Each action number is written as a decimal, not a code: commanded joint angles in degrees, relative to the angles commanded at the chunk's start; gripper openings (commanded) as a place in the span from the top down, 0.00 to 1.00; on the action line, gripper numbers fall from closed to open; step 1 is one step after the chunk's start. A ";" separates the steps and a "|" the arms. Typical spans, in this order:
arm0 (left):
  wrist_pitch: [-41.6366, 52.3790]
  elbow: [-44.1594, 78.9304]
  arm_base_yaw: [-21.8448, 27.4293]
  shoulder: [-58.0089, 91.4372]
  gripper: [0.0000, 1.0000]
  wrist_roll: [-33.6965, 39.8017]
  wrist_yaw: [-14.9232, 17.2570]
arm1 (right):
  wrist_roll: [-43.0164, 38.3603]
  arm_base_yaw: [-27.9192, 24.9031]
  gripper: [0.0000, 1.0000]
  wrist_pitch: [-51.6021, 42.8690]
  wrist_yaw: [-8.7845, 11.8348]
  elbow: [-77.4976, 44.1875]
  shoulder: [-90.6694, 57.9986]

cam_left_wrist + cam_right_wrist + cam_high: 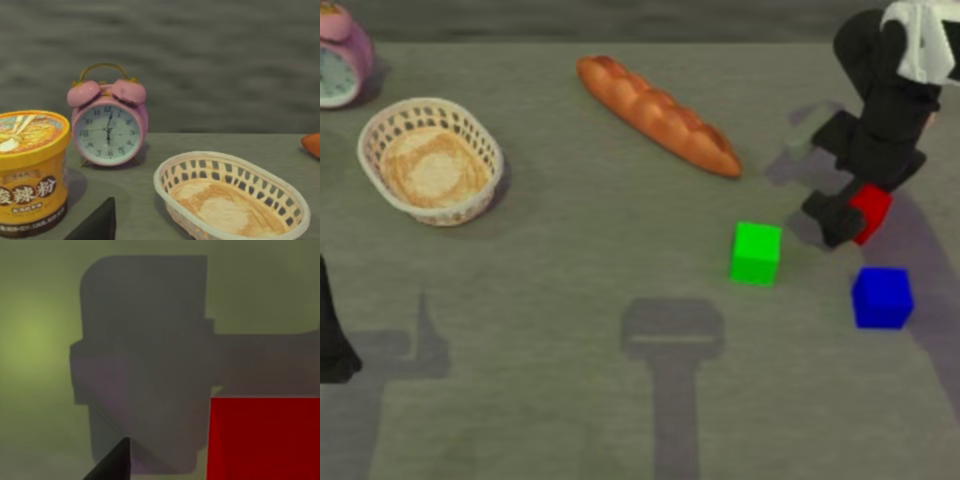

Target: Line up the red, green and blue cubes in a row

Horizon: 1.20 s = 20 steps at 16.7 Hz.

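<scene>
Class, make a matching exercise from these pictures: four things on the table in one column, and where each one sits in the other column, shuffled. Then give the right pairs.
Things:
1. red cube
2. blue cube
3. bread loaf
4. basket

Places:
A. left part of the table, near the pink clock
B. far side, about the middle
C. at the right pincer
D. bare table, right of the green cube

Pairs: 1-C, 2-D, 3-B, 4-A

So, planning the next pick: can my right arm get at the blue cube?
Probably yes: the blue cube sits clear beside the right tool, but that tool seems to hold the red cube.
</scene>
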<state>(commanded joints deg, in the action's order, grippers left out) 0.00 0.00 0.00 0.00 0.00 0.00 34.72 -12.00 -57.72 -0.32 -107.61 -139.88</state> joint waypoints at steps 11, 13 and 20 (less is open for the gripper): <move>0.00 0.00 0.00 0.00 0.00 0.00 0.00 | 0.00 0.00 1.00 0.00 0.00 0.00 0.00; 0.00 0.00 0.00 0.00 0.00 0.00 0.00 | 0.00 0.00 1.00 0.00 0.00 0.00 0.00; 0.00 0.00 0.00 0.00 0.00 0.00 0.00 | -0.42 -0.23 1.00 -5.24 0.74 -3.79 2.67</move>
<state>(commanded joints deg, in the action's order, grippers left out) 0.00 0.00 0.00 0.00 0.00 0.00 34.30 -12.23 -62.96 0.42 -111.40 -137.21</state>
